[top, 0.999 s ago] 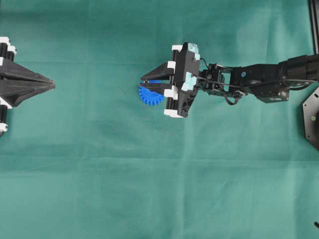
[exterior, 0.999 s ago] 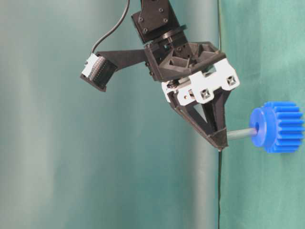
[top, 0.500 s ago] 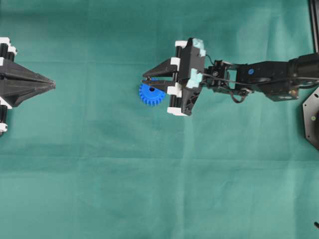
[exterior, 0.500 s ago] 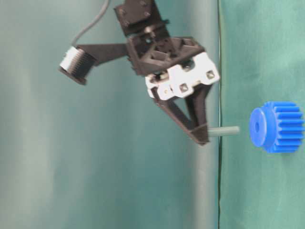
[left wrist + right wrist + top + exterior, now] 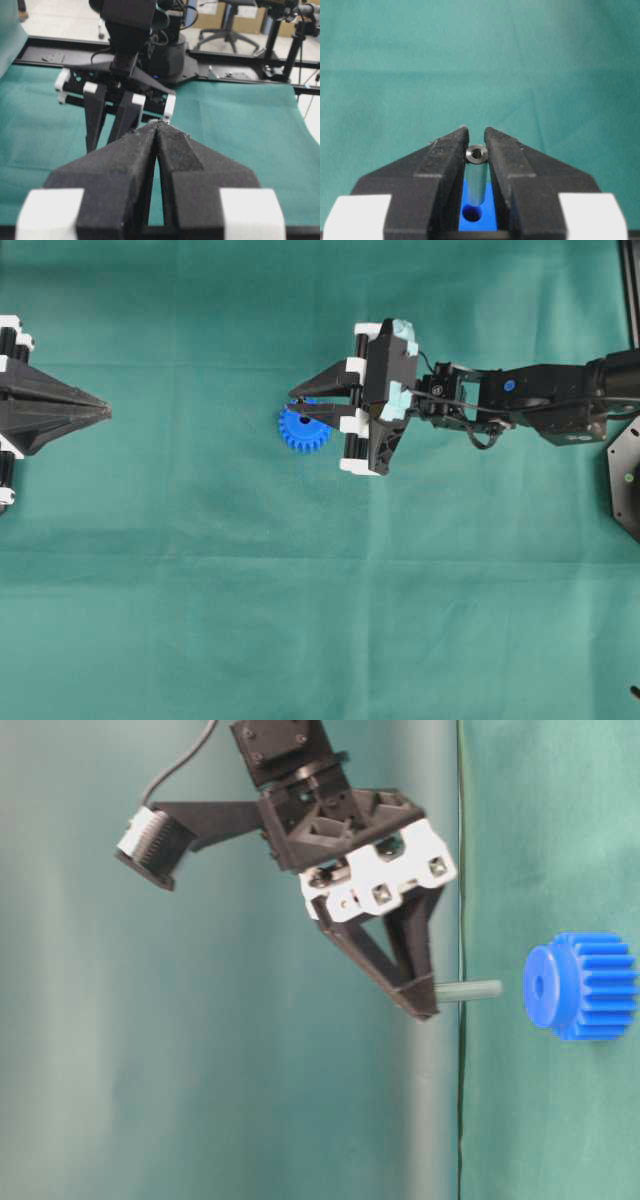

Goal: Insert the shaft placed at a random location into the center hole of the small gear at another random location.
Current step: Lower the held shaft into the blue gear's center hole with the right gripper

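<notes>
Near the centre of the overhead view, the right claw (image 5: 303,400) is clamped on the shaft (image 5: 468,990), holding it clear of the small gear (image 5: 303,429), its free end pointing at the center hole (image 5: 540,986) without touching. The gear rests on the green desk (image 5: 300,590). At the left edge, the left claw (image 5: 100,411) sits closed, holding nothing.

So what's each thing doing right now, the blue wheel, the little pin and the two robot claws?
small gear: lying on the green cloth, center hole empty.
shaft: held in the air, tip clear of the gear.
right gripper: shut on the shaft.
left gripper: shut, holding nothing.
</notes>
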